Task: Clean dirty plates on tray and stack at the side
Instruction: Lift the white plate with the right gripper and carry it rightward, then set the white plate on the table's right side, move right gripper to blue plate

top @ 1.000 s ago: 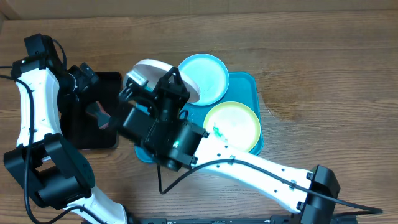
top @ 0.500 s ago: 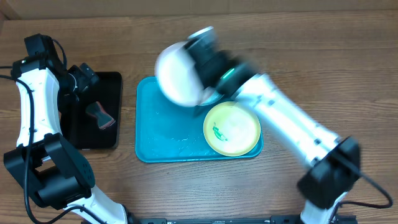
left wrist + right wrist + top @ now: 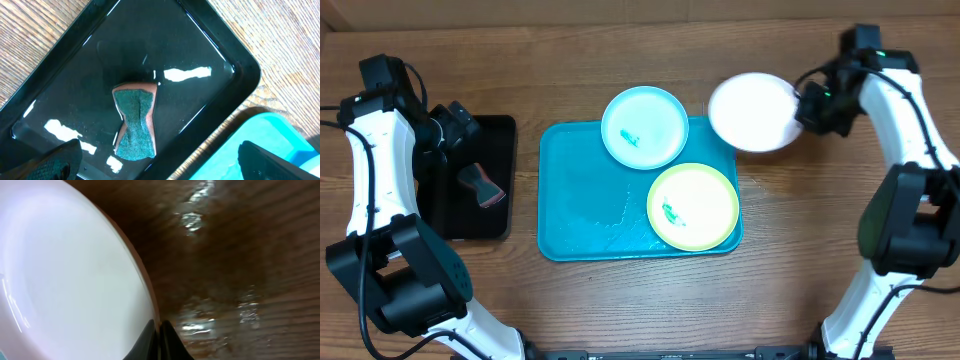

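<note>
Plate [image 3: 752, 112], white, pinched at rim in right gripper [image 3: 803, 108] beside tray [image 3: 580, 200]; stacking step, calls for level lowering onto bench [image 3: 820, 220]; left gripper [image 3: 458, 132] wide over sponge [image 3: 136, 122].

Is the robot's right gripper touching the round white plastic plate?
Touching. The right wrist view shows the right gripper shut on the rim of the round white plastic plate, pinching its edge.
</note>
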Controlling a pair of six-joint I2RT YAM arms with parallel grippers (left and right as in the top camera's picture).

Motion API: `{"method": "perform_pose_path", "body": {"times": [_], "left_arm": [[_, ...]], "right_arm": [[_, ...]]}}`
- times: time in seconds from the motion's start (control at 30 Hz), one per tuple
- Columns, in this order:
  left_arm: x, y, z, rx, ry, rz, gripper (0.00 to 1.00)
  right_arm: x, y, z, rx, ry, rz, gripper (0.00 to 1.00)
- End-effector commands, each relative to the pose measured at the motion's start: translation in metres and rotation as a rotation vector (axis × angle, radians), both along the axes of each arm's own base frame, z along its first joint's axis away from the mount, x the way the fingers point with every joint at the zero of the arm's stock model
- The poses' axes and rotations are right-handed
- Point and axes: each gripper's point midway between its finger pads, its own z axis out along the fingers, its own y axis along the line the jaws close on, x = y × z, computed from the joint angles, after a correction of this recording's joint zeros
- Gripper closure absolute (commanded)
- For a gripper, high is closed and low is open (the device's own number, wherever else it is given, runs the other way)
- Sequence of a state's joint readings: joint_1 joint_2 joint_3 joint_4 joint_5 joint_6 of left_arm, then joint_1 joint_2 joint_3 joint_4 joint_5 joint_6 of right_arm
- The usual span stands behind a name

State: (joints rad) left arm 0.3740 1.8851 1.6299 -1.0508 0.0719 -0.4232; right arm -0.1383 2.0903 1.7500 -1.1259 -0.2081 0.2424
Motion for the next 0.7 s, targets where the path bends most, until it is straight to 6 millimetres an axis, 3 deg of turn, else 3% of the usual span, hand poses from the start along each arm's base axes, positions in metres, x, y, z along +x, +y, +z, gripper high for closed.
{"method": "perform_pose_path", "body": {"times": [0.0,0.1,0.2,0.5,0.6,0.67], "left_arm": [[0.004,0.001,0.005,0.002,-0.017,-0.005,0.00],[0.004,0.001,0.005,0.002,-0.017,-0.005,0.00],[0.004,0.001,0.005,0.002,-0.017,-0.005,0.00],[0.004,0.001,0.005,0.002,-0.017,-0.005,0.00],[0.004,0.001,0.005,0.002,-0.017,-0.005,0.00],[0.004,0.001,0.005,0.002,-0.017,-0.005,0.01]], "right_arm": [[-0.002,-0.029,-0.008,0.034,-0.007,-0.067,0.96],[-0.003,-0.062,-0.013,0.012,-0.028,-0.120,0.96],[-0.005,-0.078,-0.019,-0.006,-0.052,-0.094,0.96],[-0.013,-0.081,-0.052,-0.021,-0.055,-0.084,0.96],[-0.011,-0.076,-0.043,0.012,-0.064,-0.081,0.73],[-0.007,-0.076,-0.024,0.019,-0.069,-0.092,0.58]]}}
